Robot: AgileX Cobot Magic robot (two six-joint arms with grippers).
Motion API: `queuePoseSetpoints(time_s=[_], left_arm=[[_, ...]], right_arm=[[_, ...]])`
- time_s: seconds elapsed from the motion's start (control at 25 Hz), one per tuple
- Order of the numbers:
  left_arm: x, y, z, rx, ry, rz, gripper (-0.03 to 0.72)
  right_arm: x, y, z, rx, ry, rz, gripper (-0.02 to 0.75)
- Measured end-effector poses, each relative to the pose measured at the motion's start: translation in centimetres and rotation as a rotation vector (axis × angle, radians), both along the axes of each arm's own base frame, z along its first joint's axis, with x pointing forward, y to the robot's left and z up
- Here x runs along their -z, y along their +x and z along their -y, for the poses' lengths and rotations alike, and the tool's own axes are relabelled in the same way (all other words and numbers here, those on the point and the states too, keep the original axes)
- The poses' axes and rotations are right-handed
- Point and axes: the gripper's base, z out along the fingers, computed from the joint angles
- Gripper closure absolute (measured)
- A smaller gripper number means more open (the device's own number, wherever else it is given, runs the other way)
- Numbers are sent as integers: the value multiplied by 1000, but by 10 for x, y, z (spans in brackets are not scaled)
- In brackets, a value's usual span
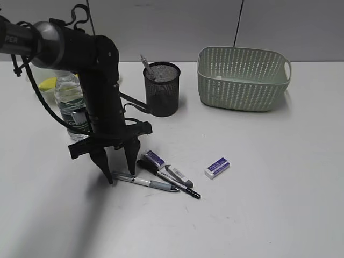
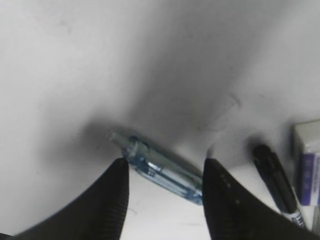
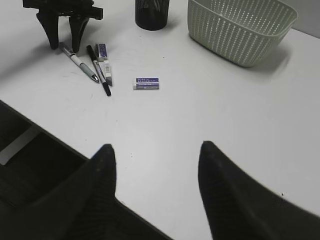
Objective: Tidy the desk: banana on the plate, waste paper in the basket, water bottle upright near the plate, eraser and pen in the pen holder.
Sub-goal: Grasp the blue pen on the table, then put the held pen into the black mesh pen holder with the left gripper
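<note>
My left gripper points straight down at the desk, open. Its fingertips straddle the back end of a clear blue-tinted pen that lies flat, without closing on it. That pen lies beside a black pen and two erasers. A third eraser lies apart to the right. The pen holder has one pen in it. The water bottle stands upright behind the arm, with a patch of yellow beyond it. My right gripper hangs open and empty over the desk. The waste paper is out of view.
The basket stands at the back right. In the right wrist view the desk's near edge runs below the right gripper, with a dark drop beyond. The left arm hides most of the back left corner.
</note>
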Motion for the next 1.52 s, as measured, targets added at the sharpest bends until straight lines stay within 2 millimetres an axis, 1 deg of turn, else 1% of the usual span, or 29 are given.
queuePoseSetpoints(time_s=[0.6, 0.8, 1.04, 1.12, 1.24, 1.32, 1.52], left_arm=[[4, 2, 4, -53, -23, 13, 361], [7, 2, 5, -64, -32, -4, 449], [6, 3, 6, -39, -47, 5, 589], [5, 3, 5, -23, -46, 12, 604], [-3, 3, 3, 17, -34, 47, 604], [-15, 4, 1, 34, -33, 83, 604], [-54, 3, -2, 60, -59, 188, 604]], right_arm=[[0, 0, 0, 0, 0, 0, 311], [0, 0, 0, 0, 0, 0, 311], [0, 0, 0, 0, 0, 0, 311], [0, 0, 0, 0, 0, 0, 311], [0, 0, 0, 0, 0, 0, 311], [0, 0, 0, 0, 0, 0, 311], [0, 0, 0, 0, 0, 0, 311]])
